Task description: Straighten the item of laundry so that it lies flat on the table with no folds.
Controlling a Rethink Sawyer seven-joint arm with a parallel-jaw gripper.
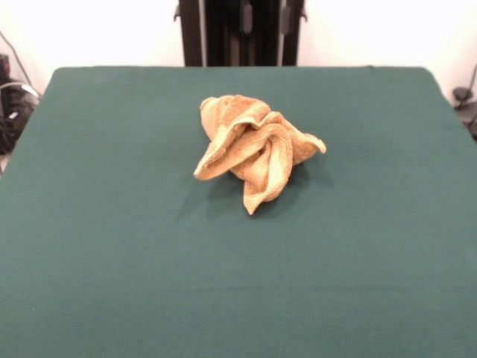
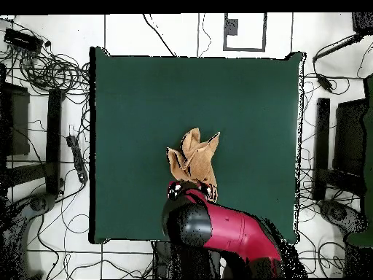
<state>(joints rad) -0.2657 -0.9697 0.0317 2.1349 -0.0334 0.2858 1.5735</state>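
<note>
The orange-tan terry towel (image 1: 253, 149) lies crumpled in a bunched heap near the middle of the dark green table (image 1: 112, 246), with several folds and pointed corners sticking out. No label shows. In the overhead view the towel (image 2: 194, 157) sits a little toward the robot's side of the table (image 2: 146, 95). The red and black arm (image 2: 226, 233) reaches in from the bottom edge, and its end with the gripper (image 2: 191, 192) overlaps the towel's near edge. The gripper is open and holds nothing. The front view shows the gripper's two fingertips at its top edge.
The robot's black pedestal (image 1: 240, 33) stands behind the table's far edge. Cables (image 2: 51, 73) and black stands (image 2: 55, 138) lie on the floor around the table. Green cloth surrounds the towel on all sides.
</note>
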